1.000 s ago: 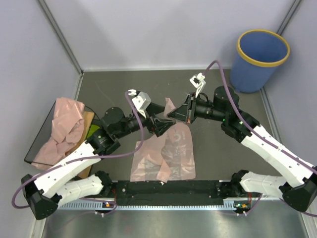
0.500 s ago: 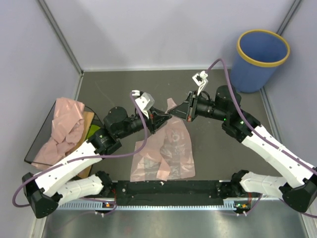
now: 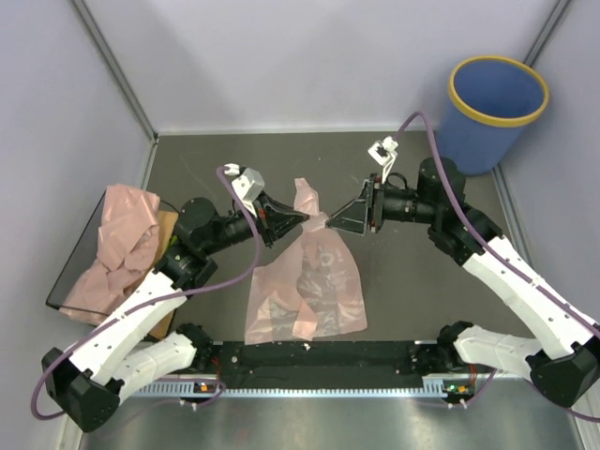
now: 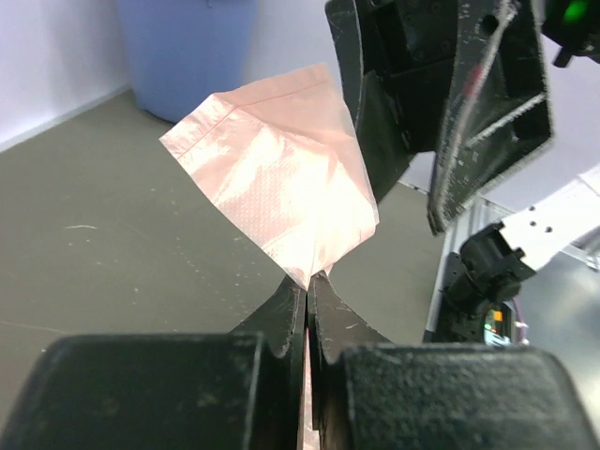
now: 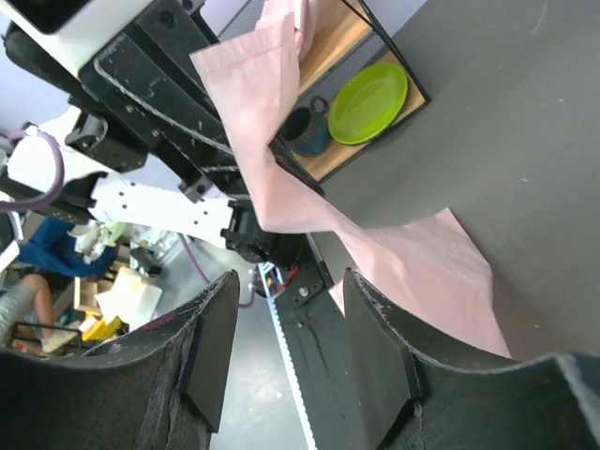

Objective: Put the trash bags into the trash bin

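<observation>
The table top point(image 3: 206, 164) is dark grey and matte, with some faint pale scratches. A plain back wall point(image 3: 309, 66) of pale lilac-grey closes it, with side walls of the same colour, and slim metal posts point(image 3: 112, 66) stand in the far corners. At the left edge sits a wooden tray point(image 3: 167, 223) with a dark rim, holding a green plate point(image 5: 367, 101) and a dark mug point(image 5: 305, 129). The light is even.

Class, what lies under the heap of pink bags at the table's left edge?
Under the heap of trash bags a wooden tray shows, holding a green plate. A dark mug and bare wood also show beside the plate.
</observation>
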You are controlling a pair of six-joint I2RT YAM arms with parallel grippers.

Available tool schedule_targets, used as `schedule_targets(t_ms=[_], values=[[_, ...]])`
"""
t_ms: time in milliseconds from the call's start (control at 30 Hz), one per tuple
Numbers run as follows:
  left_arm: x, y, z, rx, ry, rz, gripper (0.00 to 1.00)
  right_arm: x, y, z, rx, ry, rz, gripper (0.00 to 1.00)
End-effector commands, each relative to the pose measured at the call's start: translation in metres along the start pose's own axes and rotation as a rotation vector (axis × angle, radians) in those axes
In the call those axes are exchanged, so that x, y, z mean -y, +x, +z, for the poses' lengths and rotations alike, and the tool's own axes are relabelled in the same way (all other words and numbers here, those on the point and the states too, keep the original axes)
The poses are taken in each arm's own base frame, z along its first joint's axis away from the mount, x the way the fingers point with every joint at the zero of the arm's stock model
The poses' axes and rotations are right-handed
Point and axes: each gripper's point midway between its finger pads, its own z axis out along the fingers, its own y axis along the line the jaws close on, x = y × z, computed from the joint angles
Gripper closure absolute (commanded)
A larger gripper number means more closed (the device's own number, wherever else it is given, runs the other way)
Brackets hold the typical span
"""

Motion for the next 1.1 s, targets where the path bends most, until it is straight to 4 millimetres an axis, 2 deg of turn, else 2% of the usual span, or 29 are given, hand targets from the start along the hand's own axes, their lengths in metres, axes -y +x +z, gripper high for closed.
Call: schedule_targets(t_ms=[0,133,300,433,567,633,800,867,933,1067], values=[[0.030,-0.012,-0.009,0.036,0.176,-0.028,1.00,-0.009,-0.003,-0.019,0.004,-0.032,-0.166,0.52],[0.046,-0.014,-0.012,0.040,0.258,-0.066,1.00,-0.009,-0.008,-0.025,0.026,-0.026,-0.325,0.56],[0.057,-0.018,-0.013,0.027,0.316,-0.100,1.00,-0.018,-0.009,-0.027,0.020,-0.072,-0.409,0.61],[0.058,-0.020,-0.012,0.023,0.323,-0.114,1.00,-0.018,-0.001,-0.029,-0.006,-0.092,-0.449,0.62],[0.056,-0.021,-0.012,0.025,0.313,-0.118,1.00,-0.012,0.005,-0.033,-0.007,-0.059,-0.460,0.69],[0.051,-0.021,-0.011,0.028,0.291,-0.123,1.00,-0.020,0.010,-0.038,-0.012,-0.088,-0.451,0.70],[0.047,-0.021,-0.010,0.027,0.281,-0.141,1.00,-0.038,0.030,-0.046,-0.053,-0.188,-0.412,0.67],[0.050,-0.022,-0.011,0.028,0.294,-0.149,1.00,-0.043,0.040,-0.043,-0.082,-0.234,-0.412,0.56],[0.052,-0.022,-0.011,0.024,0.306,-0.159,1.00,-0.047,0.043,-0.040,-0.084,-0.264,-0.455,0.52],[0.057,-0.024,-0.013,0.028,0.332,-0.155,1.00,-0.041,0.039,-0.033,-0.054,-0.252,-0.554,0.52]])
